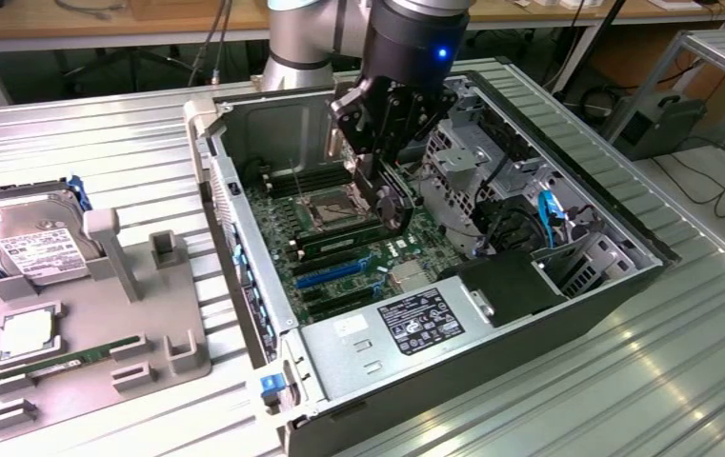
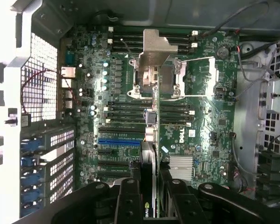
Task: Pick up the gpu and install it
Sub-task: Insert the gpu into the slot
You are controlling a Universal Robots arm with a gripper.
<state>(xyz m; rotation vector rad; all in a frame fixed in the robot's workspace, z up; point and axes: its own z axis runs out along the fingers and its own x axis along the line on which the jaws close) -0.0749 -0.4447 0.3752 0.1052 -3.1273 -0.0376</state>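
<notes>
GPU (image 2: 148, 184), a thin black card seen edge-on, is clamped between the two dark fingers (image 2: 130, 200) of your gripper (image 2: 149, 198). It hangs inside the open computer case (image 1: 216, 162), over the green motherboard (image 2: 200, 135). It looks unseated, and how close its lower edge is to the board cannot be told.

What could go wrong: the card's edge sits near one end of the blue slot (image 2: 119, 140) rather than clearly along a slot. Pressing down off-line could jam the contacts against the slot wall or flex the board. The card's bracket end could catch on the perforated slot covers (image 2: 60, 163) at the case's rear wall. The finger links are bulky and work close to the raised metal latch of the processor socket (image 2: 158, 77) and the small silver heatsink (image 2: 181, 163), so a sideways correction may strike them. The grip is on a thin card, so a tilt or slip under push is possible.

Pose: in the exterior view your arm (image 1: 305, 38) reaches in from the far side of the case. The wrist points straight down, and the fingers descend between the socket and the drive cage (image 1: 464, 162) on the exterior view's right.
</notes>
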